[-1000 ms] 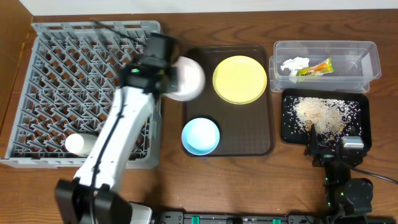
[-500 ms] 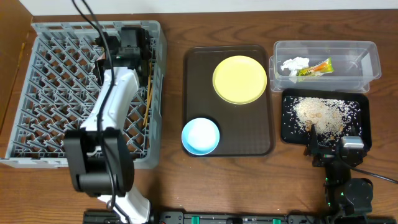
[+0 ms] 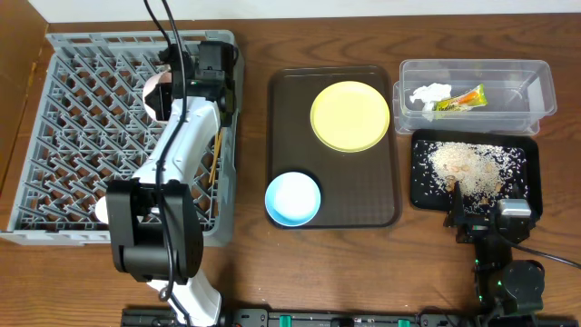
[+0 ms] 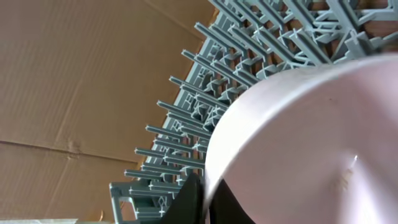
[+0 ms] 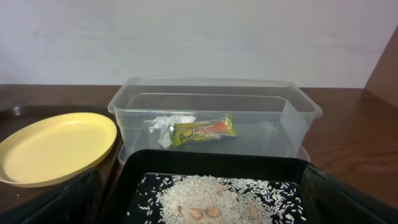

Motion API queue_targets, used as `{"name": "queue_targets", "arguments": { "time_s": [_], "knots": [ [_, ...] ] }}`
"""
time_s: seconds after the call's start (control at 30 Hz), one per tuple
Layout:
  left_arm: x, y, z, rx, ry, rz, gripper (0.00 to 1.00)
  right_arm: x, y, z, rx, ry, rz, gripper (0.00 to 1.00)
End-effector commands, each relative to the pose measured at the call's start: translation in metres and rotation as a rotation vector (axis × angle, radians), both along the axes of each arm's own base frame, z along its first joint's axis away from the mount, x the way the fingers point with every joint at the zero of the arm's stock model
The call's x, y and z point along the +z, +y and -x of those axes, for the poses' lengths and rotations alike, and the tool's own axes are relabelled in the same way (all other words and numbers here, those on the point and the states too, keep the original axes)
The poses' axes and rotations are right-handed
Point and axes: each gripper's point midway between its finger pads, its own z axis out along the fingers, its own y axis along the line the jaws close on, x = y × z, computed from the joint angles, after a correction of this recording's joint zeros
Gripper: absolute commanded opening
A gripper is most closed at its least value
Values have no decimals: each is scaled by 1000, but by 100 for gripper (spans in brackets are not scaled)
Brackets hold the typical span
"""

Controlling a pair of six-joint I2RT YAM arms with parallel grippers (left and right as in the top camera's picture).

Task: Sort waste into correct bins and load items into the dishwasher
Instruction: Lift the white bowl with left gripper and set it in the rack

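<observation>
Gripping bowl (image 4: pixel 298 143), left claw (image 3: pixel 177 82); wrapper (image 5: pixel 204 130) print illegible

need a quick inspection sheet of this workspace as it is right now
surface: wooden table
job's things: chopsticks in rack; plate and blue bowl on brown tray; tissue and wrapper in tub; rice in black tray
clutter: nothing seen
grippers: left gripper shut on white bowl over rack; right gripper open, beside black tray
cables: black cables above rack; one by right arm
surroundings: cardboard beside rack; white wall
</observation>
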Motion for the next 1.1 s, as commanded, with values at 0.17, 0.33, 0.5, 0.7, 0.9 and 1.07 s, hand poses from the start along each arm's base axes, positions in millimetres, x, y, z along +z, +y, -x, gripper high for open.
{"name": "queue_targets", "arguments": {
  "time_s": [0.17,0.33,0.5,0.7,0.9,1.07],
  "knots": [
    [-8,-12,4,-11,30,-24,8,-1,-6,0,-23,0,-10,99],
    [-12,-24,6,-35,50,-25,8,-1,-6,0,-23,0,-10,99],
    [-15,-34,13,-54,97,-29,17,-1,-6,0,-23,0,-10,99],
    [-19,-46,25,-58,128,-26,38,-1,-6,0,-23,0,-10,99],
    [-36,-78,40,-119,188,149,54,-1,-6,0,-23,0,-10,99],
    [-47,-128,63,-223,246,504,55,-1,-6,0,-23,0,-10,99]
  ]
}}
